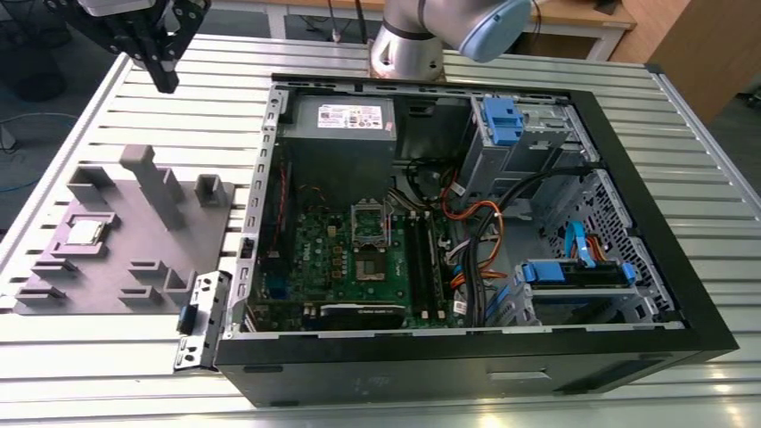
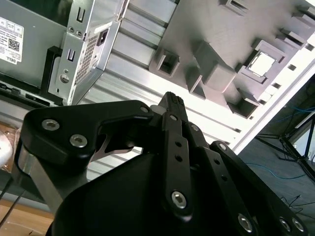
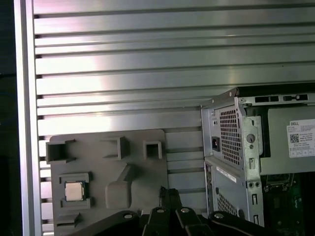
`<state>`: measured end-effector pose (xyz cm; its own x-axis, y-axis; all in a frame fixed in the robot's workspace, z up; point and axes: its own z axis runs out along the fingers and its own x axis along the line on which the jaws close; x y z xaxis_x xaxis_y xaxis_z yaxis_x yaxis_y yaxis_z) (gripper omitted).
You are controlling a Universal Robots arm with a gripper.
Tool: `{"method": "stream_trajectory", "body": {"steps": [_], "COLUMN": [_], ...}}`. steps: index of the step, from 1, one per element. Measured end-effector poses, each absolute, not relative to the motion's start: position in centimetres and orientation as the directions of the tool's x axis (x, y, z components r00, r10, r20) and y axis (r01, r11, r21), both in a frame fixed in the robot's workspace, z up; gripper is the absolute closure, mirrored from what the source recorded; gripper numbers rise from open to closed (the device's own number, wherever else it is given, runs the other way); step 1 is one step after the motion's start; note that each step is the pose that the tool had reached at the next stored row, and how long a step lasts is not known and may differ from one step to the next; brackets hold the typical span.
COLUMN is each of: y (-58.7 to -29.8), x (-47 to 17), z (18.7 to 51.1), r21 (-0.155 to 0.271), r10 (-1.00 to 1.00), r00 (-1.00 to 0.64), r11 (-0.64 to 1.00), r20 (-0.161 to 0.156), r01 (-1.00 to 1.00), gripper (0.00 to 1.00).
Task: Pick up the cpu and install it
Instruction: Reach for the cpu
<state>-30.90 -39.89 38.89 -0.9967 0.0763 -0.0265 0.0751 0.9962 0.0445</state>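
**Cpu (image 1: 84, 232) lies in its tray, gripper high and well apart**

The cpu, a small square chip, lies flat with its silvery top up in a recess of the grey moulded tray (image 1: 202, 241). The tray rests on the slatted metal table (image 1: 119, 116) beside the open computer case (image 1: 666, 294). The gripper (image 1: 167, 85) hangs above the table past the tray's far edge, its fingers pressed together and holding nothing.

From the fingertips, the chip lies lower, nearer the camera and toward the exterior view's left. Being square, it offers no long axis to line up on.

Both wrist views show the cpu (image 3: 75, 191) in its pocket, well clear of the fingertips. The socket (image 1: 371, 223) on the board inside the case appears unfilled.
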Motion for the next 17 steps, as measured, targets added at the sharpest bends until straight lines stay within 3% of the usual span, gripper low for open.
{"method": "stream_trajectory", "body": {"steps": [17], "y": [-39.9], "x": [-33.7], "z": [38.7], "r21": [0.045], "r10": [0.076], "r00": [-0.997], "r11": [0.996], "r20": [-0.027], "r01": [0.075], "gripper": [0.89]}}
